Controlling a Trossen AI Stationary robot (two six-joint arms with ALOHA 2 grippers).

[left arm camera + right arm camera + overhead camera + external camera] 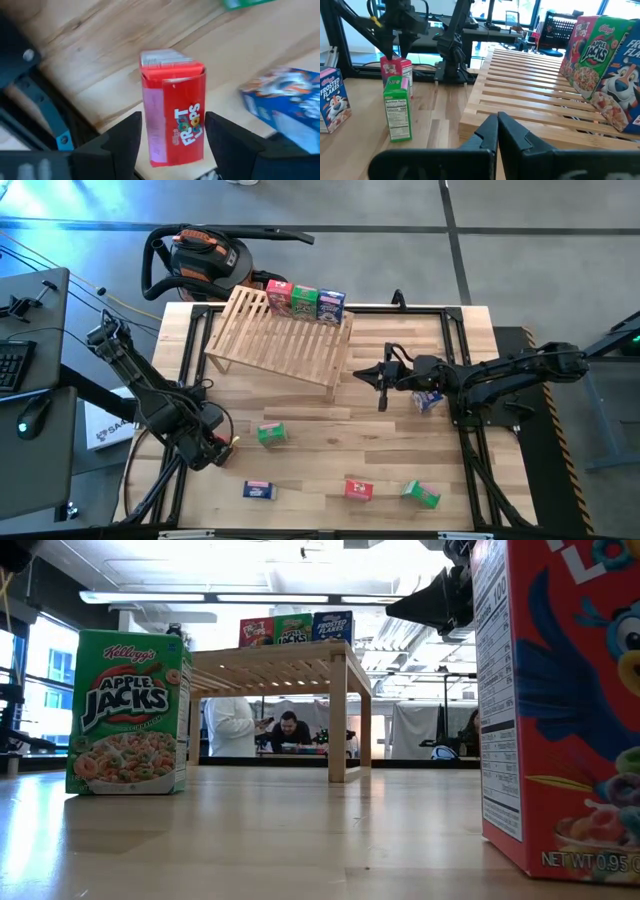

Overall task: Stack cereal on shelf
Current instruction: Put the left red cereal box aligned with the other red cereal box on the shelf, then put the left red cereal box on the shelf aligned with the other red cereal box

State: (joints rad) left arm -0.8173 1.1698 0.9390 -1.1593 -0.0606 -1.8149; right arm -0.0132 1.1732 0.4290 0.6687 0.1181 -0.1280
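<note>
Left wrist view — left gripper point(172, 135) straddles a red cereal box point(173, 112), seemingly ungripped; right gripper point(497, 131) closed.

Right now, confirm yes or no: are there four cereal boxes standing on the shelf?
No. The high view shows only three boxes on the shelf: a red box, a green box and a blue box.

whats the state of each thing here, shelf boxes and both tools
shelf: standing, three boxes upright on it
red box: upright on table, left tool around it
green box: upright on table
right tool: shut, empty, by the shelf
</note>
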